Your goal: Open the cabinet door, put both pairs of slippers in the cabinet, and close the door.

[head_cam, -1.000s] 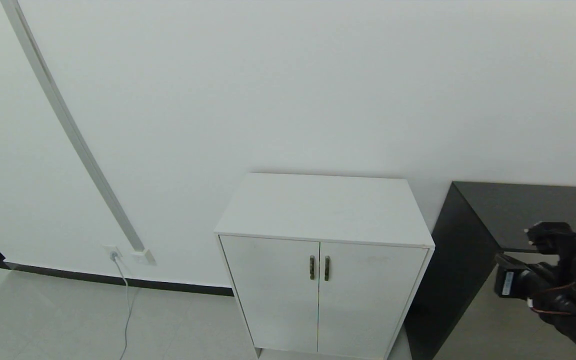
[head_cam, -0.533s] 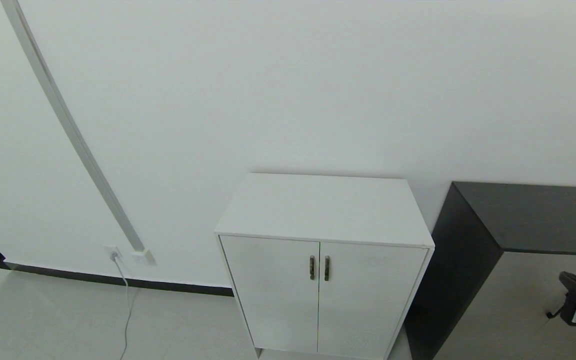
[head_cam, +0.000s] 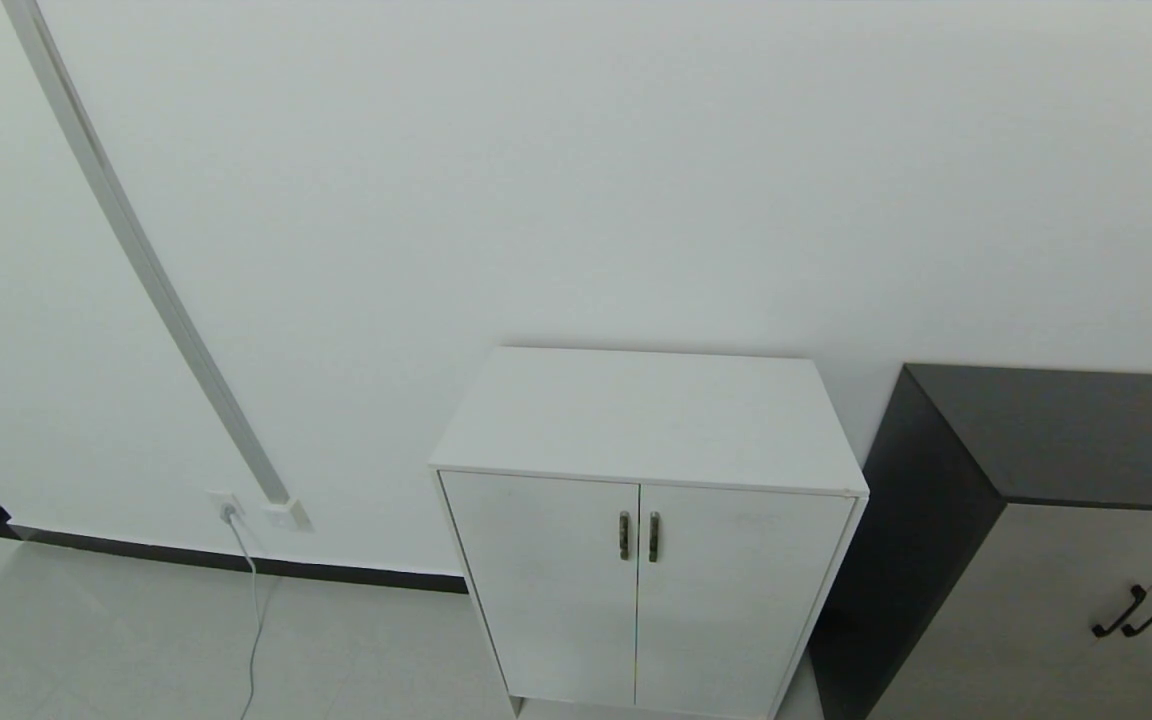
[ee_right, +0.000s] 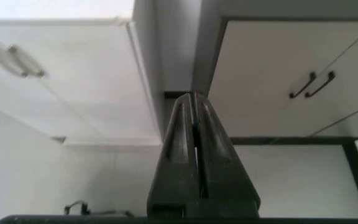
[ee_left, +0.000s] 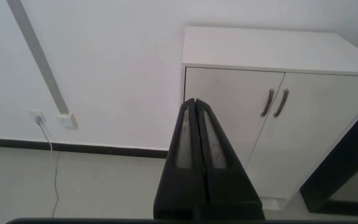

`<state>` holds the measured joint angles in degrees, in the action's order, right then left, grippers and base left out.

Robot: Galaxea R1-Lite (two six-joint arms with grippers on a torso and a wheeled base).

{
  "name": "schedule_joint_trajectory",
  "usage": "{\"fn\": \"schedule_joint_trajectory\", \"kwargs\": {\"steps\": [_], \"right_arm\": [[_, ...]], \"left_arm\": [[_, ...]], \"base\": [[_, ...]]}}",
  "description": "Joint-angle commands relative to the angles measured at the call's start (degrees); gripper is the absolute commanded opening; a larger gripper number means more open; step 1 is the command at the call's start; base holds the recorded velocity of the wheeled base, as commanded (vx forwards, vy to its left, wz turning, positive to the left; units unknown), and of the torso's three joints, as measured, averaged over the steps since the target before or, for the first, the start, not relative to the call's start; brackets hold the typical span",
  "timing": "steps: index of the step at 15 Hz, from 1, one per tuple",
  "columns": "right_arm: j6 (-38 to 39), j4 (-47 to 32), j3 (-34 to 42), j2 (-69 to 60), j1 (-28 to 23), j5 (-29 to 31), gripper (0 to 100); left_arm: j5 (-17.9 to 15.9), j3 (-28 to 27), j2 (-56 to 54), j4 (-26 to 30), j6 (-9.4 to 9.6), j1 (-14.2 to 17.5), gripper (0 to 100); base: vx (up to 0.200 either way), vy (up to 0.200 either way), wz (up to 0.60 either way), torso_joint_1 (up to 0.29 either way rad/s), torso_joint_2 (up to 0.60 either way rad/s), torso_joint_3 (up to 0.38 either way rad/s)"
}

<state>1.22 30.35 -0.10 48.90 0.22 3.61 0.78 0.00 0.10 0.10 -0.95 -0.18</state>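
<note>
The white cabinet (head_cam: 636,412) stands against the wall with both doors shut. Its two dark handles (head_cam: 639,536) sit side by side at the middle seam. My left gripper (ee_left: 195,103) is shut with nothing in it, held off in front of the cabinet's (ee_left: 272,50) left door, well short of the handles (ee_left: 274,102). My right gripper (ee_right: 195,98) is shut and empty too. It hangs low before the gap between the white cabinet (ee_right: 67,74) and the dark one (ee_right: 278,68).
A dark cabinet (head_cam: 1036,430) with pale doors and black handles (head_cam: 1134,610) stands close on the white cabinet's right. A wall socket with a trailing cable (head_cam: 228,510) and a slanted grey conduit (head_cam: 136,250) are to the left, above open tiled floor (head_cam: 86,630).
My right arm has moved sideways and out of the head view's lower right corner, uncovering the dark cabinet's door handles. The white cabinet's doors have stayed shut.
</note>
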Motion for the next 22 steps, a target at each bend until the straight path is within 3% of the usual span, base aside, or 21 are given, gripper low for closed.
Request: {"fn": "schedule_joint_trajectory", "kwargs": {"steps": [1,3,6,16,21,22], "right_arm": [[0.01,-8.65,-0.25,-12.51,0.13,-1.59,0],[0.01,-18.75,-0.52,-20.77,1.45,-2.11,0],[0.01,-23.85,-0.52,-26.04,4.26,-2.20,0],[-1.31,-29.21,-0.08,-32.64,5.49,-2.91,0],[-5.88,-29.92,-0.25,-38.26,8.39,-4.22,0],[-6.40,-30.09,-0.25,-41.25,12.09,-5.01,0]], "left_arm": [[0.01,0.00,0.08,-0.01,-0.02,0.01,0],[0.01,0.00,0.08,-0.01,-0.02,0.01,0],[0.01,-0.09,0.08,-0.01,-0.02,0.01,0],[0.01,0.00,0.08,-0.01,-0.02,0.01,0],[0.01,0.00,0.08,-0.01,-0.02,0.01,0],[0.01,0.00,0.08,-0.01,0.07,0.01,0]], "base": [[0.000,0.000,0.00,0.000,0.00,0.000],[0.000,0.000,0.00,0.000,0.00,0.000],[0.000,0.000,0.00,0.000,0.00,0.000],[0.000,0.000,0.00,0.000,0.00,0.000],[0.000,0.000,0.00,0.000,0.00,0.000],[0.000,0.000,0.00,0.000,0.00,0.000]]}}
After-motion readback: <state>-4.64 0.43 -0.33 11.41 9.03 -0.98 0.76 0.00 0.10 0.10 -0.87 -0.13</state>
